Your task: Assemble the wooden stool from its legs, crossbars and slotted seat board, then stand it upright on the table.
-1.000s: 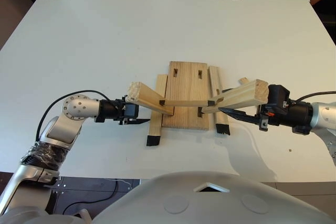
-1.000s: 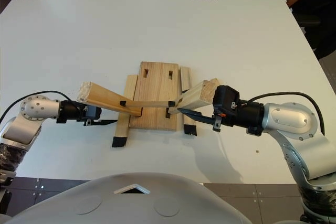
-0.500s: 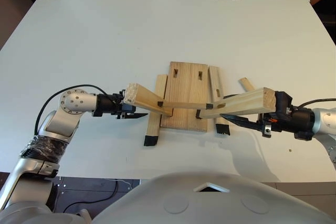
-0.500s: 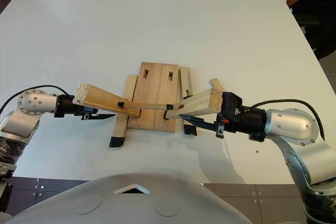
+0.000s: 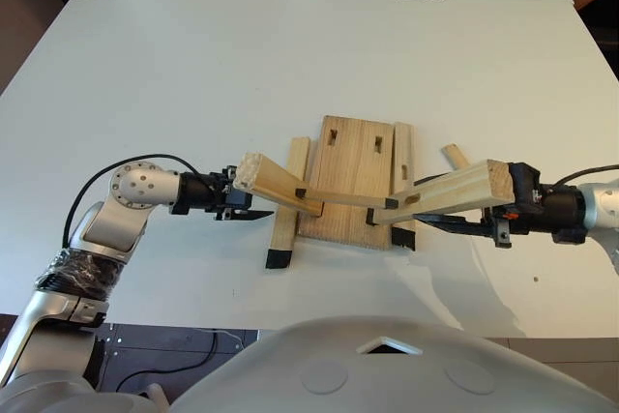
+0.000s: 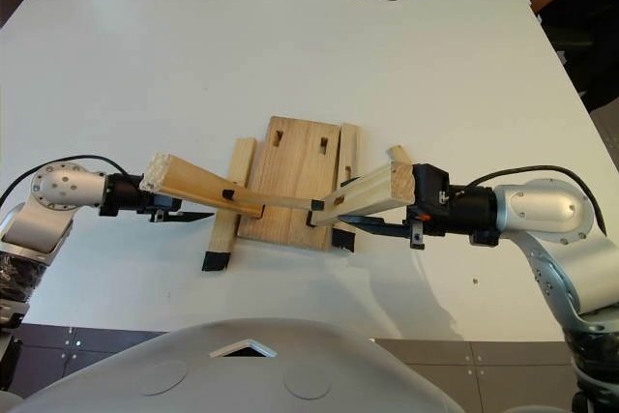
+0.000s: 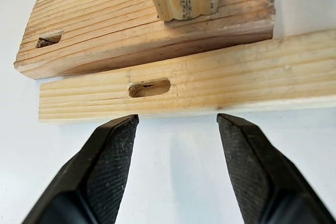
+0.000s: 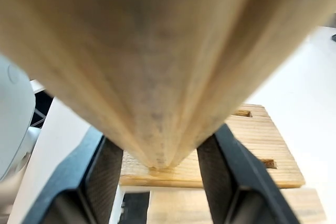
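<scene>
Clasping grainy squared leg [image 5: 450, 191]: right claw [image 6: 372, 226].

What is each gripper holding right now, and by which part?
Right gripper clamps the pale wooden stool leg joined to the crossbar, near its middle. Left gripper is open, holding nothing.

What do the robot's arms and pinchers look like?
Both arms are shiny silver with round joints. The left arm has little holes in its elbow, black tape lower down and a looping black cable. The right arm has a second cable and orange marks by its wrist. The left gripper and right gripper each have two black, rough-padded fingers.
</scene>
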